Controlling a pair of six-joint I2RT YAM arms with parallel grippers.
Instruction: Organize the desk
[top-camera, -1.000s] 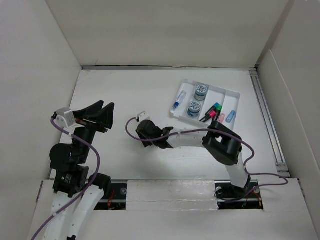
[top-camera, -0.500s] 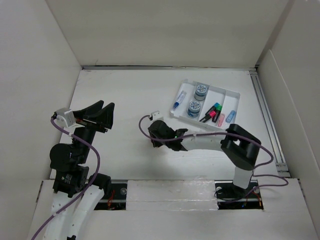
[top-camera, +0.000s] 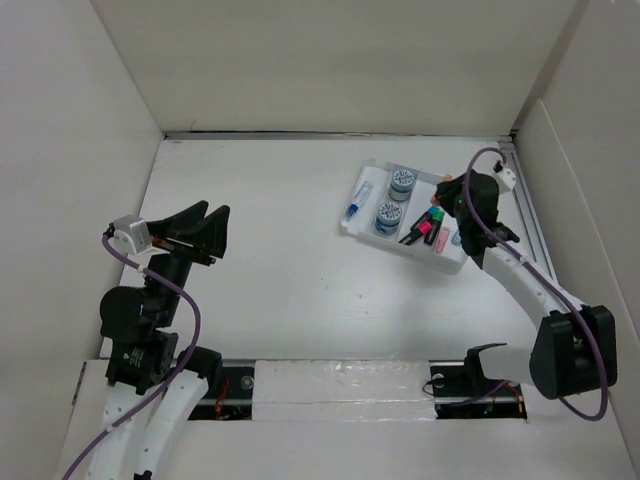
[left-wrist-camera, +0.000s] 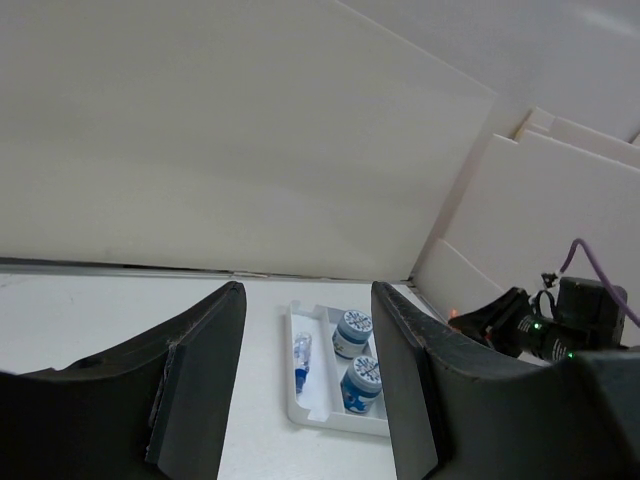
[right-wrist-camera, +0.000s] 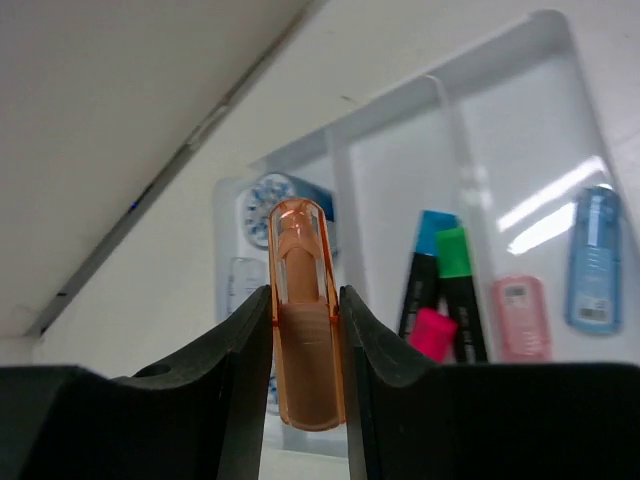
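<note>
The desk (top-camera: 260, 200) is a plain white tabletop. My right gripper (top-camera: 447, 190) is shut on a small orange translucent case (right-wrist-camera: 302, 330), held upright above the white compartment tray (top-camera: 345, 228) at the back right. The right wrist view shows the tray wall (right-wrist-camera: 445, 110) below the case. My left gripper (top-camera: 212, 212) is open and empty, raised over the desk's left side. In its wrist view the left gripper (left-wrist-camera: 307, 295) points toward the tray rim (left-wrist-camera: 300, 415).
The tray holds two blue-lidded jars (top-camera: 403, 181) (top-camera: 388, 217), a blue-capped tube (top-camera: 358, 201), green, blue and pink markers (right-wrist-camera: 455, 260), a pink case (right-wrist-camera: 518, 315) and a blue case (right-wrist-camera: 592, 260). White walls enclose the desk. A rail (top-camera: 535, 240) runs along its right edge.
My right arm swung from the desk's middle to the right and now hangs over the tray with the orange case. The left arm has not moved.
</note>
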